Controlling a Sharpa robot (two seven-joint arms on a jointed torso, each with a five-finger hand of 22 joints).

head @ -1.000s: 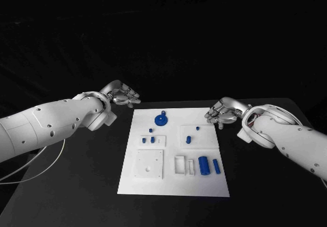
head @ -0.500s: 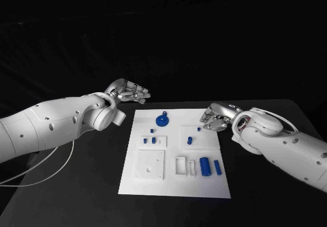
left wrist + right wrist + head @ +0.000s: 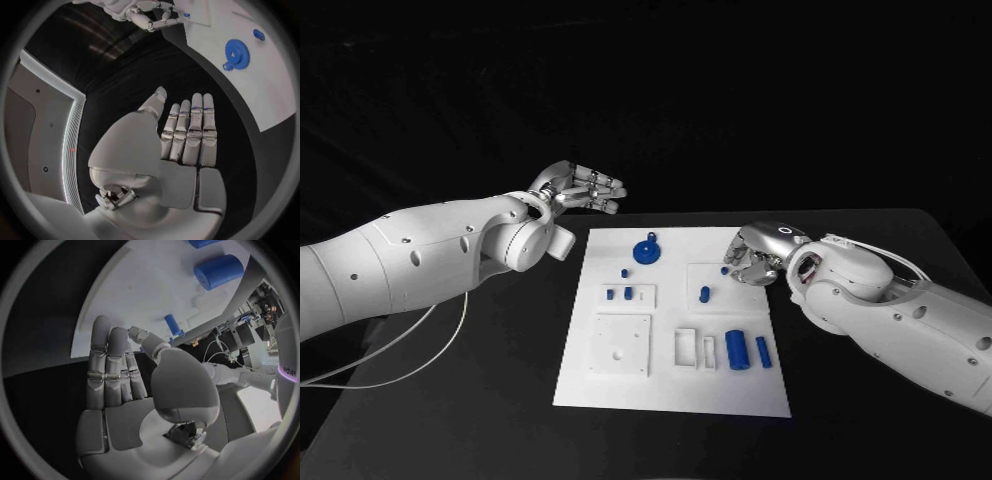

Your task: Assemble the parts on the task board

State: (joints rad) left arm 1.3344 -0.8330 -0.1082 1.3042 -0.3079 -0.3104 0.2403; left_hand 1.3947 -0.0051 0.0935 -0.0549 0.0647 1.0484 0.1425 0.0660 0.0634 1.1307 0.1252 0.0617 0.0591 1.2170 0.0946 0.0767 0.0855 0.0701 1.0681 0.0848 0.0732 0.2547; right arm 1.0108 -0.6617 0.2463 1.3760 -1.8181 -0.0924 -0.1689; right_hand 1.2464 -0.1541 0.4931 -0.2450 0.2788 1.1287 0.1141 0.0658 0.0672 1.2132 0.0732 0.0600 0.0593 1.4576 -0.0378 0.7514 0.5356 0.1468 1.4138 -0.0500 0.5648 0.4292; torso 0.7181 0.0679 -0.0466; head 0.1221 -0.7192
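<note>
The white task board (image 3: 664,385) lies in the middle of the table. A blue gear (image 3: 646,250) sits at its far end, with small blue pegs (image 3: 629,292) below it. A thick blue cylinder (image 3: 736,349) and a thinner one (image 3: 762,351) lie near the right edge. My left hand (image 3: 583,188) hovers off the board's far left corner, fingers straight and apart, holding nothing. My right hand (image 3: 753,257) is at the board's far right edge, its fingers curled toward the thumb in the wrist view (image 3: 125,375). Its thumb is close beside a small blue peg (image 3: 170,325).
The black table (image 3: 488,400) runs out on both sides of the board. A white cable (image 3: 387,345) hangs under my left arm. The left wrist view shows the gear (image 3: 237,53), the board (image 3: 262,95) and my right hand (image 3: 147,15).
My left hand has risen and shifted a little right, its fingers spreading. My right hand has moved left and nearer, from beside the board in over its far right edge.
</note>
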